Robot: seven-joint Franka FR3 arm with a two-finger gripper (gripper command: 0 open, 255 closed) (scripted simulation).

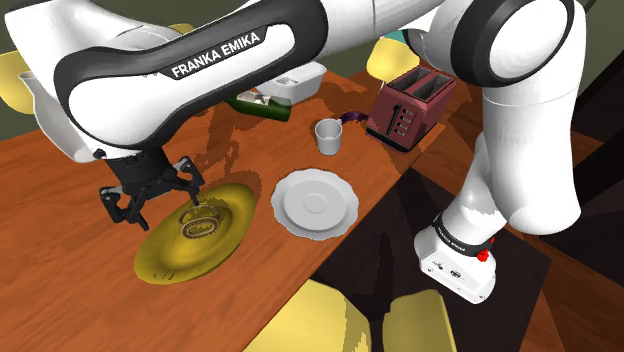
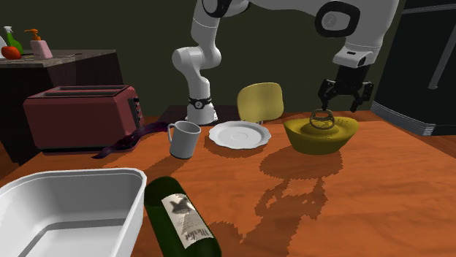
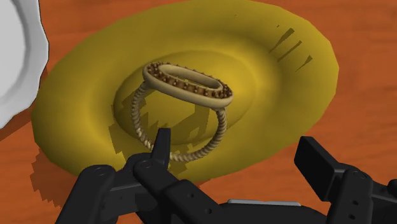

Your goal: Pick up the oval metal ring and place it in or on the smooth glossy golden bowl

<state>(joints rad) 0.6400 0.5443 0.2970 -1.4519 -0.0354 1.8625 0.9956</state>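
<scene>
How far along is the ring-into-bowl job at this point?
Placing looks done: the ring rests inside the golden bowl. In hand: nothing; the gripper hangs open just above it, fingers apart and not clasping. Left: probably only lifting the arm clear.

Round white scalloped plate [image 2: 239, 134] sits on reddish-brown wooden table [image 2: 380, 197]. Pale grey handled mug [image 2: 184, 139] stands upright just beside plate, on second exterior view's left. Dark red two-slot toaster [image 2: 80, 117] is further left of plate, past mug. Dark purple cord [image 2: 124, 144] lies on table left of plate. Dark green glass bottle with pale label [image 2: 179, 215] lies on its side, well apart from plate, nearer camera. White rectangular tub [image 2: 66, 212] is nearer camera too, further left. Yellow chair back [image 2: 259, 102] is just behind plate. Dark counter [image 2: 66, 60] is far left of plate, with green spray bottle [image 2: 10, 36] and pink pump dispenser [image 2: 40, 47] on it.
</scene>
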